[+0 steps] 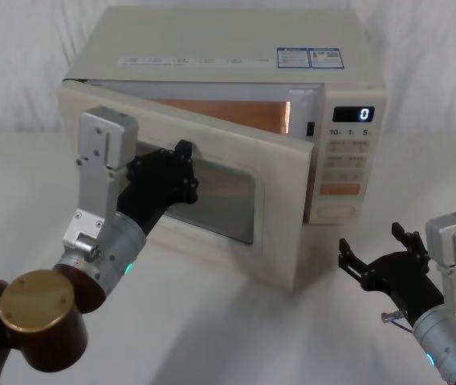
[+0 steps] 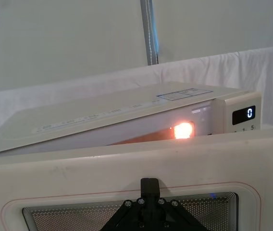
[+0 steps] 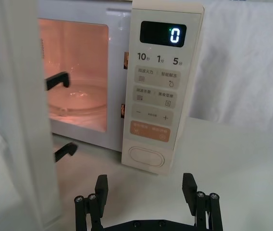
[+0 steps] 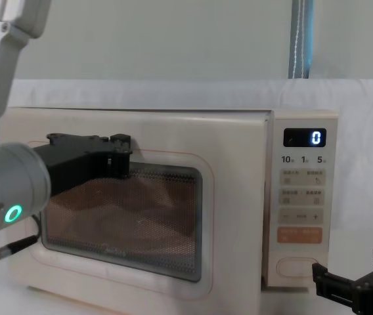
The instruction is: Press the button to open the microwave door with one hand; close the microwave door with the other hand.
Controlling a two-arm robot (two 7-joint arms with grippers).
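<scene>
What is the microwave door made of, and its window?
The microwave door looks like smooth cream plastic with a soft sheen. Its window seems to be a dark perforated metal mesh, likely behind clear glass or plastic: tiny dots show and the orange glow comes through.

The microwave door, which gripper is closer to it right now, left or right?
Left. The left gripper is up against the window of the half-open microwave door. The right gripper, fingers open, sits low to the right, below the button and apart from the door.

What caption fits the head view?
Left gripper pushes the half-open microwave door; open right gripper waits below the button.
</scene>
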